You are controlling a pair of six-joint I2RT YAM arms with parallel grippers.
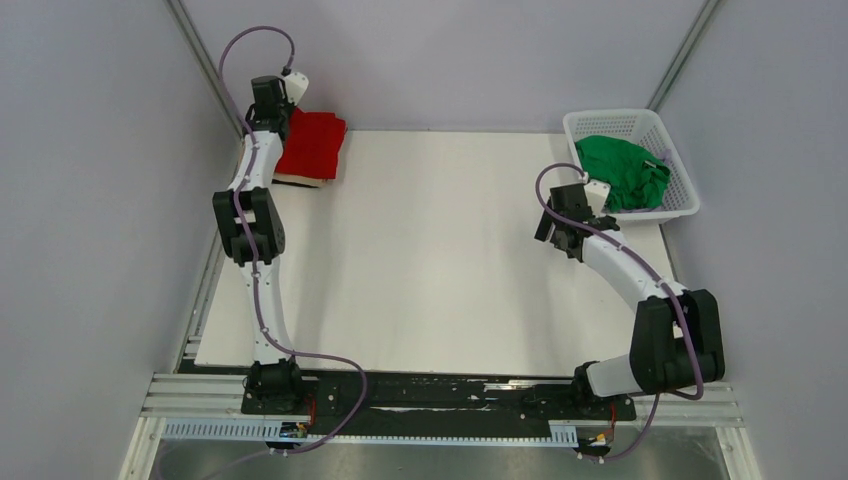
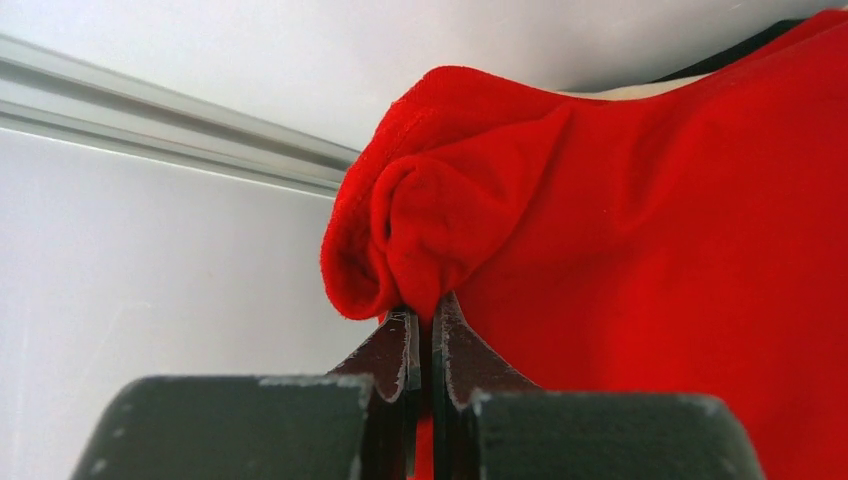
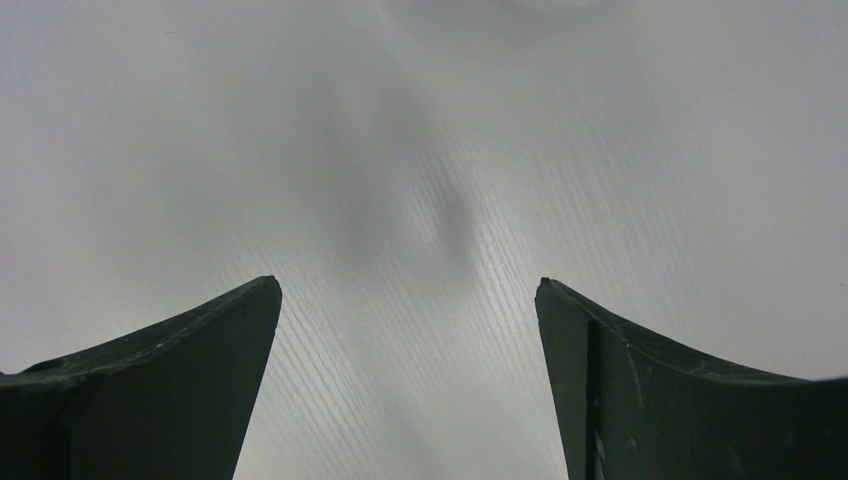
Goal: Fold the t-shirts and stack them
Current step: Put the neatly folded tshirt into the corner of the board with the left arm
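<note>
Pinching the bright red cloth t-shirt (image 1: 312, 145) at upper left is my left gripper (image 2: 428, 315); my right gripper (image 3: 408, 300) has fingers spread wide.

Folded t-shirt (image 1: 315, 145) at far left corner of surface (image 1: 430, 260), on top of second t-shirt (image 1: 300, 181). Left pincer (image 2: 430, 330) at stack's far-left edge, nipping fold of top shirt. Basket (image 1: 610, 116) at far right corner, crumpled t-shirt (image 1: 620, 170) inside. Right pincer (image 3: 408, 300) over bare surface, near-left of basket.

The red t-shirt (image 2: 650, 250) hides nearly all of the beige cloth (image 2: 612, 92) beneath it.
</note>
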